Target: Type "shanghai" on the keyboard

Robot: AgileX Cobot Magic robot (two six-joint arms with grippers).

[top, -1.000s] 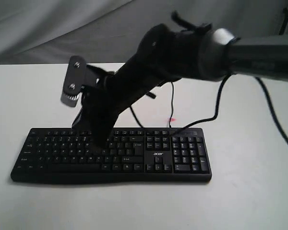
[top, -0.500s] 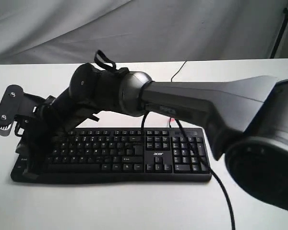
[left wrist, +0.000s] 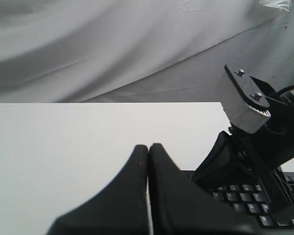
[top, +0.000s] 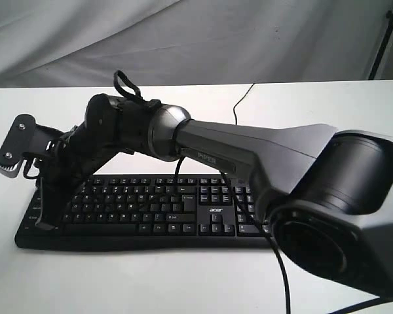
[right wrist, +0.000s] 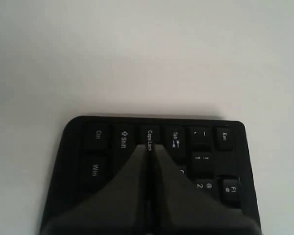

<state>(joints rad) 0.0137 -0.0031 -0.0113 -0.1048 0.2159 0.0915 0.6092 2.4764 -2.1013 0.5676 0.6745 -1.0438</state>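
Note:
The black keyboard point(top: 183, 204) with white legends lies across the white table, number pad to the right. My right arm reaches across the middle to the keyboard's left end. The right gripper point(top: 46, 221) is shut and empty, pointing down at the left key columns. In the right wrist view the right gripper point(right wrist: 148, 146) has its tips over the Caps Lock key point(right wrist: 149, 136) of the keyboard point(right wrist: 230, 147); whether they touch it I cannot tell. The left gripper point(left wrist: 148, 147) is shut and empty, held above the table beside the keyboard point(left wrist: 245, 196). It does not show in the exterior view.
The thin black keyboard cable point(top: 240, 110) runs back over the white table point(top: 150, 281). The right arm's grey wrist plate point(top: 14, 154) point(left wrist: 245, 100) hangs above the keyboard's left end. A grey cloth backdrop point(top: 183, 39) closes the far side.
The right arm has swung from the keyboard's middle keys to its left end, and the shut gripper now stands over the Caps Lock column.

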